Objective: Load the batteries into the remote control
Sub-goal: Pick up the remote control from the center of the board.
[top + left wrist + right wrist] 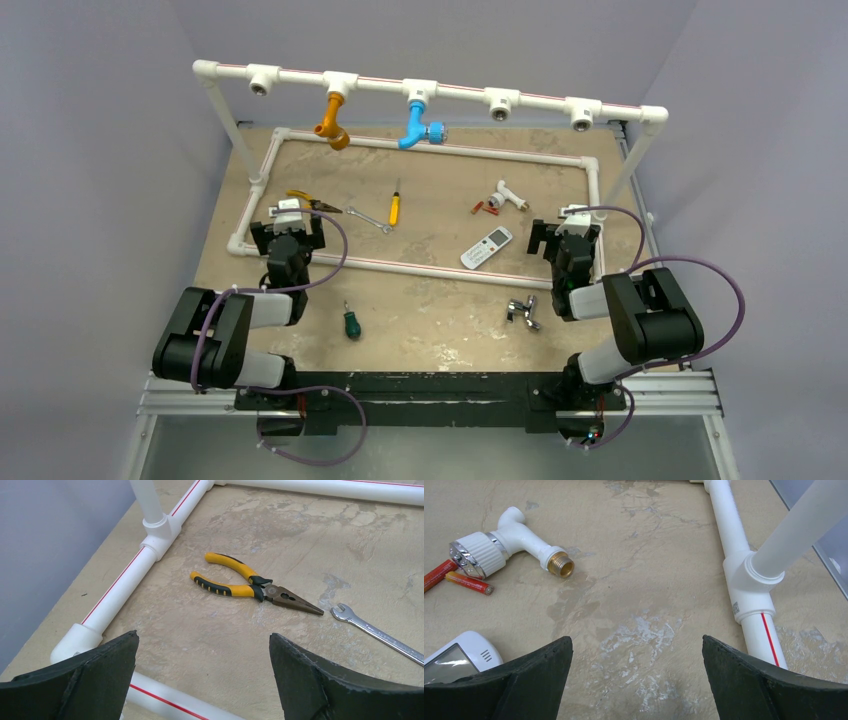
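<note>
The white remote control (486, 247) lies face up on the table, right of centre; its corner shows at the lower left of the right wrist view (461, 655). Two red-orange batteries (484, 209) lie side by side beyond it, next to a white tap fitting (508, 197); they also show in the right wrist view (468, 582). My right gripper (572, 222) is open and empty, to the right of the remote, over bare table (636, 642). My left gripper (288, 214) is open and empty at the far left (202, 640), far from the remote.
A white pipe frame (420, 268) rings the work area, with a raised pipe rail (420, 88) behind carrying orange and blue taps. Yellow pliers (250, 582), a wrench (375, 632), a yellow screwdriver (395, 207), a green screwdriver (351, 322) and a metal tap fitting (523, 312) lie around.
</note>
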You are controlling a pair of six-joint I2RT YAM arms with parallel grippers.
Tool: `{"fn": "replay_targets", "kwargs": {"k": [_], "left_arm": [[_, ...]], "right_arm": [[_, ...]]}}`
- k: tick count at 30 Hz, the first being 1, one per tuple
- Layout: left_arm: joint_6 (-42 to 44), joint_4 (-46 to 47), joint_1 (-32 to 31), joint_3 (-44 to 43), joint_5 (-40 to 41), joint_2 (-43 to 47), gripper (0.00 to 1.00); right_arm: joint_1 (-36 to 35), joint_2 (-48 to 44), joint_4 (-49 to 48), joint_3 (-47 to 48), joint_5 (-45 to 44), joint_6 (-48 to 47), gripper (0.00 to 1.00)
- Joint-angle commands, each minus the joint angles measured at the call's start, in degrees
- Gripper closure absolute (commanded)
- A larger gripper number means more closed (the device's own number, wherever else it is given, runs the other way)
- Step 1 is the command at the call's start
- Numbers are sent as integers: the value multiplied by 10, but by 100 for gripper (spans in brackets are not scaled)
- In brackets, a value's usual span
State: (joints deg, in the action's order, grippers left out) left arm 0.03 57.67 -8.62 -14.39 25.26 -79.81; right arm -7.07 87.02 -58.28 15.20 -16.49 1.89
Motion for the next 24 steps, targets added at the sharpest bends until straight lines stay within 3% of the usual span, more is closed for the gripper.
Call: {"fn": "replay_targets", "kwargs": {"k": [1,6,12,17,21,24], "left_arm": [[-8,17,7,-14,-8,11,0],[13,68,1,13,-16,9,0],[32,116,-27,42,45,38,0],[104,45,-114,25,147,131,0],[48,-12,-133,30,192,197,0],[-21,-166,-136,0,216,265,0]], "right_arm": [[2,-6,-25,13,-1,3,1],[1,-6,-25,14,-1,3,1],[2,-7,-43,4,-11,-5,2],[0,-61,-30,-15,-37,-2,2],[0,-157,121,10,-55,34,1],[0,-221,201,10,-50,81,1]]}}
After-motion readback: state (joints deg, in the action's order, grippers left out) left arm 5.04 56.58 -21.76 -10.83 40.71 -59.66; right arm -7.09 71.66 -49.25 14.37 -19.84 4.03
